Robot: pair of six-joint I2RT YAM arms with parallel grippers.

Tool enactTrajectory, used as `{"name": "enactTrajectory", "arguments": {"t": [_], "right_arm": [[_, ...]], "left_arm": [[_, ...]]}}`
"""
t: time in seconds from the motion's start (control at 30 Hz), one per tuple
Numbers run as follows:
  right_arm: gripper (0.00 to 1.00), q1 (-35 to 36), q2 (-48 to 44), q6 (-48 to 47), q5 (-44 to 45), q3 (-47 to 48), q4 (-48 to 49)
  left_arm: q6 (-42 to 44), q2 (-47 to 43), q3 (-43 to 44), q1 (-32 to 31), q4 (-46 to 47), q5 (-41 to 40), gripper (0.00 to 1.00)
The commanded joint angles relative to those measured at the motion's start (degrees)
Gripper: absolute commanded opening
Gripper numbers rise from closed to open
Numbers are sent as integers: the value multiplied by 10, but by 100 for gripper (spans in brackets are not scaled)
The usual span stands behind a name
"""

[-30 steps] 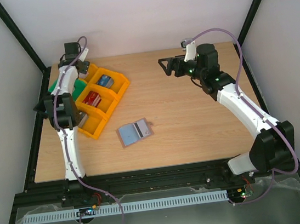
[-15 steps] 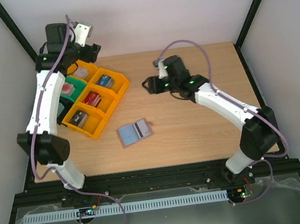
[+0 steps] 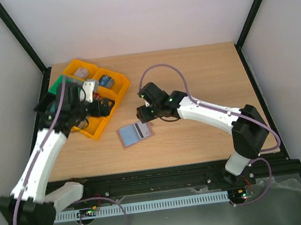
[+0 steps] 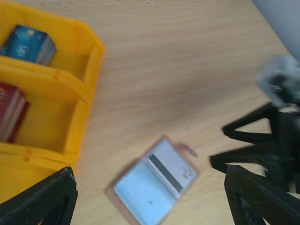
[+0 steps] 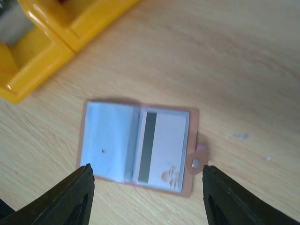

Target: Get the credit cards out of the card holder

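Both arms have swung in toward the holder (image 5: 196, 157), open on the bench (image 3: 190, 74). The left end effector (image 4: 150, 187) gapes wide, the right end effector (image 5: 147, 171) is part open, both empty; pin the leather, pinch a card (image 5: 165, 140) by its edge.

Robot lab cell: white panel walls (image 3: 143, 13), black frame struts (image 3: 18, 36), wood bench (image 3: 200, 67) w/ yellow parts bins (image 4: 91, 56).
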Motion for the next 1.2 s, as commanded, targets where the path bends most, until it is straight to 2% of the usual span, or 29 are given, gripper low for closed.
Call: {"name": "enactTrajectory", "arguments": {"t": [0.0,0.13,0.23,0.4,0.73,0.83,1.0,1.17], "right_arm": [[61,28,19,26,44,-27,-44],[62,40,36,45,46,-49,-34],[62,42,49,62,32,-64,-11],[62,43,76,67,2,-64,24],[62,40,144,62,41,-49,0],[61,32,142,74,23,-58,18],[58,20,126,94,-8,-84,53],[58,10,112,109,-48,-117,90]], "left_arm": [[-128,-113,-118,-59,109,-24,86],[-193,-107,-204,-72,131,-22,86],[-209,-71,-242,-73,162,-6,87],[-215,5,-255,-79,197,32,87],[-240,106,-272,-100,185,-16,89],[-253,127,-280,-100,181,-36,93],[-252,165,-289,-106,205,-22,96],[-256,196,-312,-108,262,-17,99]]}}
